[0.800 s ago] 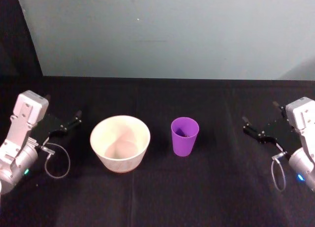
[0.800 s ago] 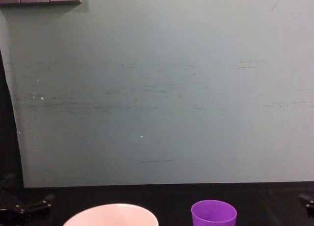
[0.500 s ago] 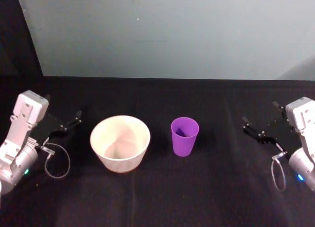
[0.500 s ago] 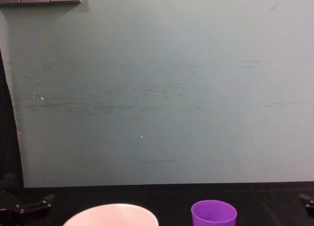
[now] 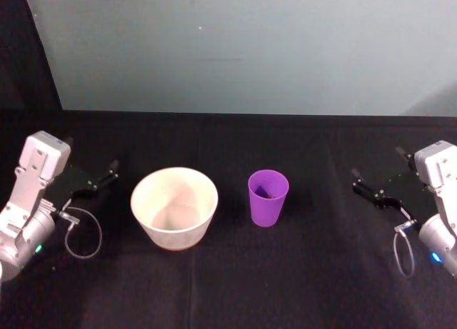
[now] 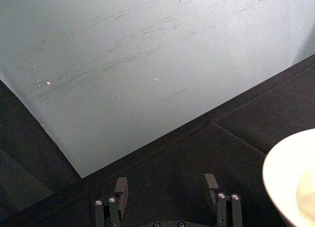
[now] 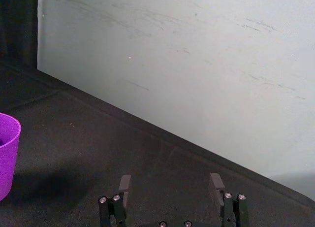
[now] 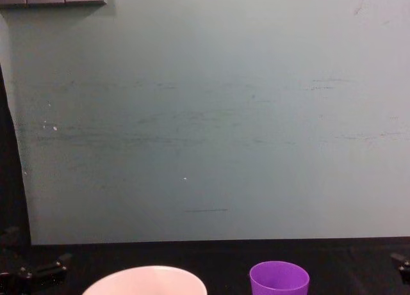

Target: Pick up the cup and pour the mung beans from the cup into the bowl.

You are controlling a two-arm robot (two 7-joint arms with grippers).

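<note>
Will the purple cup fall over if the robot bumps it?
Probably. The cup is taller than wide and narrows toward its base, so a bump near the rim may tip it. Its smooth sides look slippery. It seems light, so it might slide too.

Left claw (image 6: 166,180) sits well to the left of the bowl (image 5: 175,233), jaws spread wide apart, gripping nothing. Right claw (image 7: 170,178) sits far to the bowl's right, jaws likewise spread, empty.
</note>
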